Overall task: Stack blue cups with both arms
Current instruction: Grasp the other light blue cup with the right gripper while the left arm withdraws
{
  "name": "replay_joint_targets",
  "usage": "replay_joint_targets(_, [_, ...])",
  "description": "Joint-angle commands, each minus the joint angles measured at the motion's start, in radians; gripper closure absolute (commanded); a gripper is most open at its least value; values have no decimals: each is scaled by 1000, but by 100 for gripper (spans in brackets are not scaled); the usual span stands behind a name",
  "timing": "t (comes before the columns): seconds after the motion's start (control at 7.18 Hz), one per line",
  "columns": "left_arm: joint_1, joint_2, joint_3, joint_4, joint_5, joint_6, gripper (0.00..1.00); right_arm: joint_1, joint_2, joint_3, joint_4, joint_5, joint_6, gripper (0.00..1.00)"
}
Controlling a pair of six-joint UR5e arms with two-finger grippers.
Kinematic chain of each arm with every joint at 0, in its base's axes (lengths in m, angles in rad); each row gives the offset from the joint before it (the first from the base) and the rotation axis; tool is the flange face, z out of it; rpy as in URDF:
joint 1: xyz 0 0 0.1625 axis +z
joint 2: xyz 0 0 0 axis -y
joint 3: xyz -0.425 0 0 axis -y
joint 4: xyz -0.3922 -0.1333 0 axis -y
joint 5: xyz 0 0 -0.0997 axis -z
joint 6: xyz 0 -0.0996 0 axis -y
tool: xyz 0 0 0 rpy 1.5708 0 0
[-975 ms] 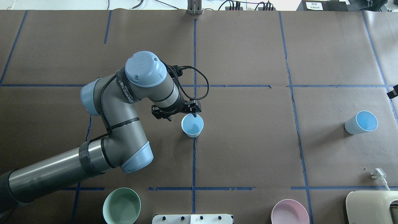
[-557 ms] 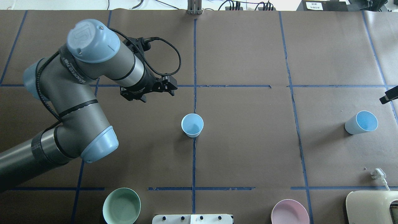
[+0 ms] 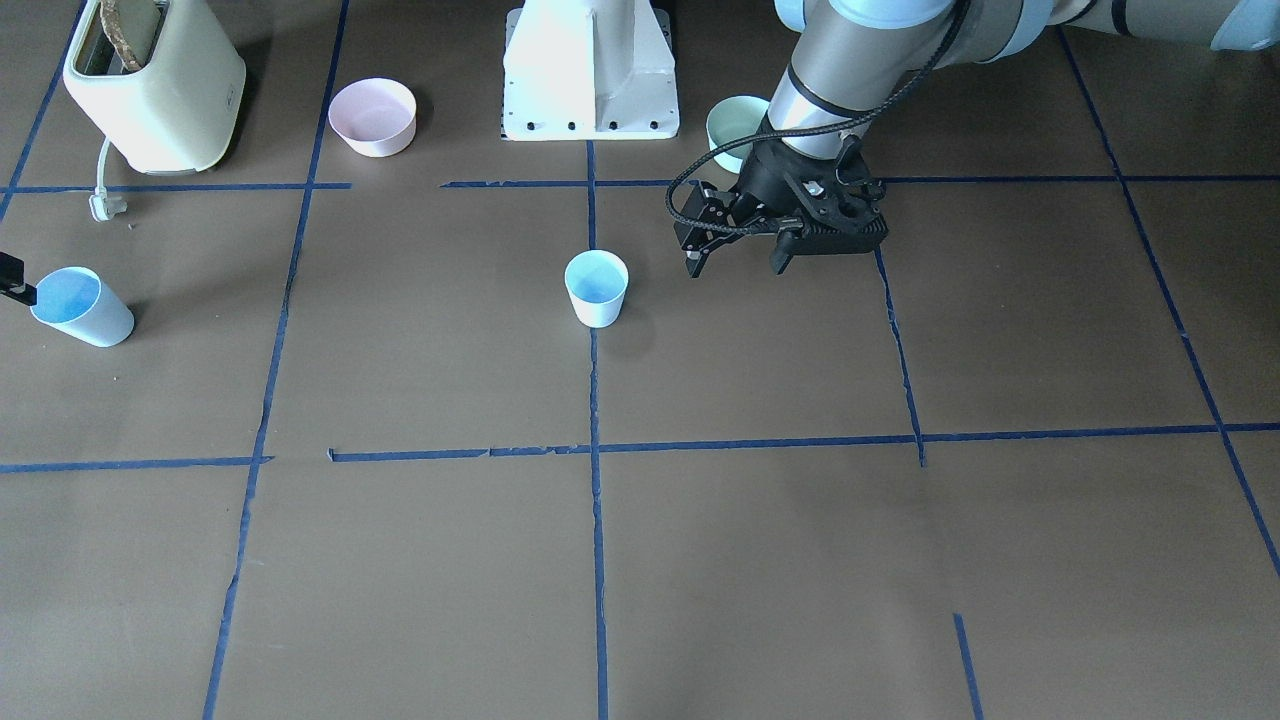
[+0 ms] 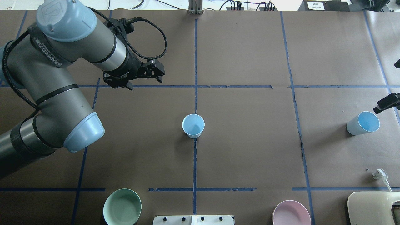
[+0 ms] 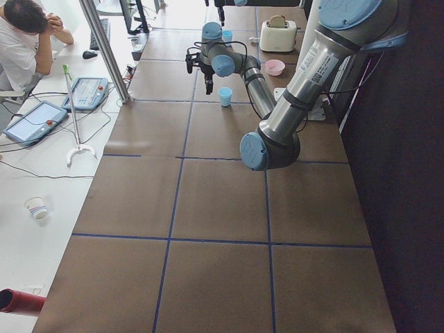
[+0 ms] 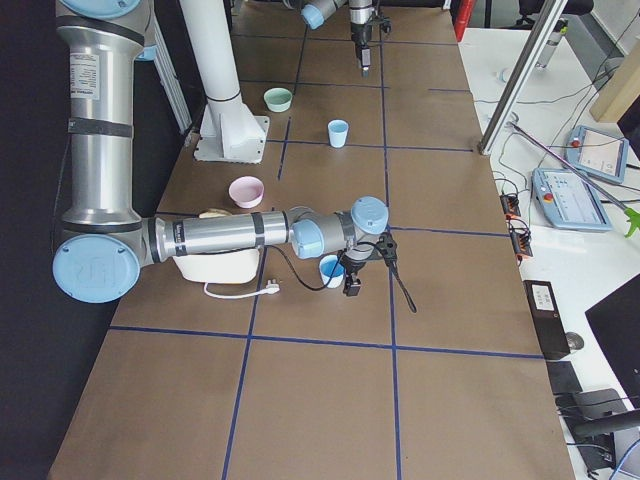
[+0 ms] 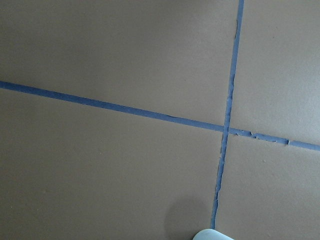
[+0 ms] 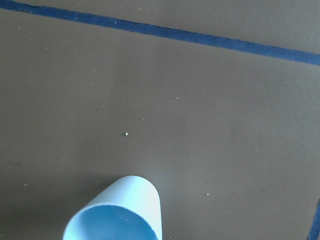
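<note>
One blue cup (image 4: 193,125) stands upright at the table's centre on a tape line; it also shows in the front view (image 3: 596,287). A second blue cup (image 4: 363,123) stands at the right side, also seen in the front view (image 3: 80,305) and at the bottom of the right wrist view (image 8: 117,212). My left gripper (image 4: 143,81) is open and empty, raised, beyond and to the left of the centre cup; the front view (image 3: 737,262) shows its fingers apart. Both fingers of my right gripper (image 4: 386,103) show, just beyond the right cup; it is open.
A mint-green bowl (image 4: 122,207) and a pink bowl (image 4: 291,213) sit at the near edge beside the white pedestal (image 3: 590,70). A cream toaster (image 3: 150,85) with a loose plug (image 4: 379,174) stands at the near right. A person (image 5: 28,35) sits beyond the table.
My left gripper has left the centre cup and moved up, back and to the left. The cup stays in place. My right gripper's tip has come further in toward the right cup.
</note>
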Motion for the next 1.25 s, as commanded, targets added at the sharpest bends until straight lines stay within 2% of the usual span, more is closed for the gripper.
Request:
replay_joint_targets(0.0, [-2, 0, -1, 1, -6, 1, 0, -30, 0, -20, 0, 1, 0, 0])
replay_joint_targets(0.56, [-4, 1, -2, -1, -4, 1, 0, -88, 15, -66, 0, -3, 1, 2])
replay_joint_targets(0.7, [-4, 0, -4, -1, -6, 1, 0, -96, 15, -77, 0, -6, 1, 10])
replay_joint_targets(0.84, [-4, 0, -5, -1, -4, 1, 0, -96, 14, -77, 0, -6, 1, 58])
replay_joint_targets(0.98, [-11, 1, -4, -3, -4, 1, 0, -96, 14, -72, 1, -12, -2, 98])
replay_joint_targets(1.11, [-21, 1, -8, -4, -6, 1, 0, -96, 14, -51, 1, -12, -3, 100])
